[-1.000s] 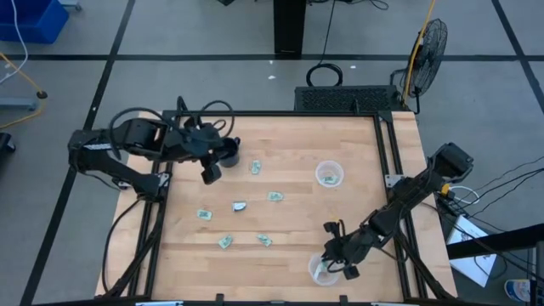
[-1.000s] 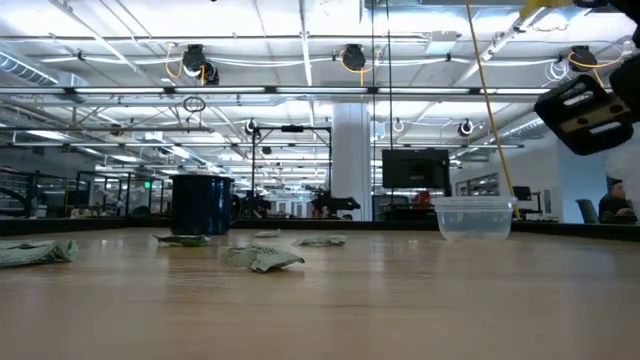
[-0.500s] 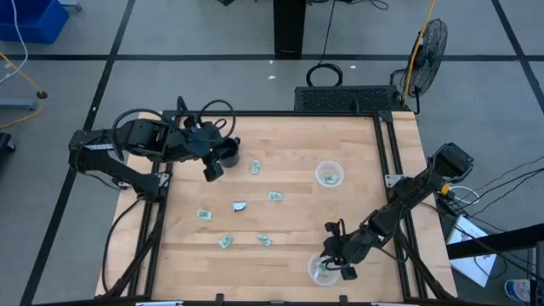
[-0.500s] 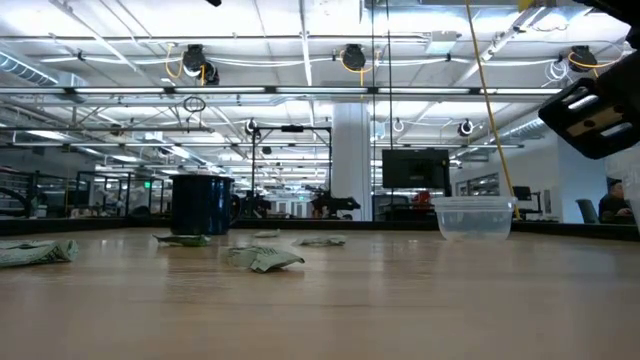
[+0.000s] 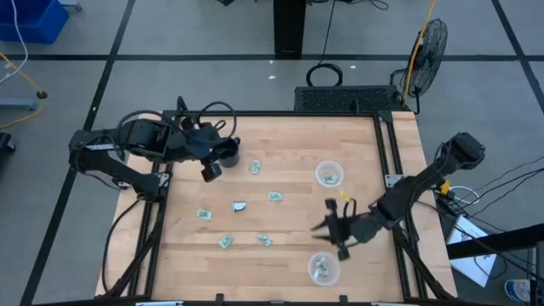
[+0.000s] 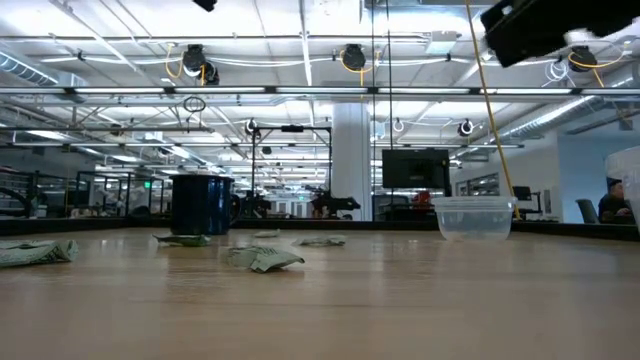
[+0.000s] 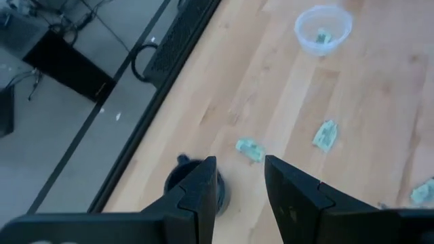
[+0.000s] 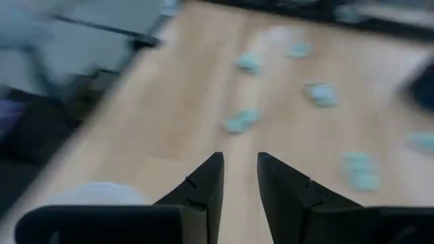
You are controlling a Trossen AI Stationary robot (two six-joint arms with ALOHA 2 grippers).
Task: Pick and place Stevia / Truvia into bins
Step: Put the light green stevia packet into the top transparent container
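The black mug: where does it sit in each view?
High view: black mug at the table's far left, by the left gripper.
Low view: left of centre.
Left wrist view: behind the fingers.
Right wrist view: not identifiable.
Shared landmark: clear plastic cup.

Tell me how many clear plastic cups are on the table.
2. One clear cup stands on the right half of the table, farther back; the other is near its front edge. None seems hidden.

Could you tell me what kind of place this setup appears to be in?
Probably a large open lab or industrial workspace: exposed ceiling pipes and strip lights run overhead, a dark monitor stands behind the pale wooden table, and taped grey floor surrounds it.
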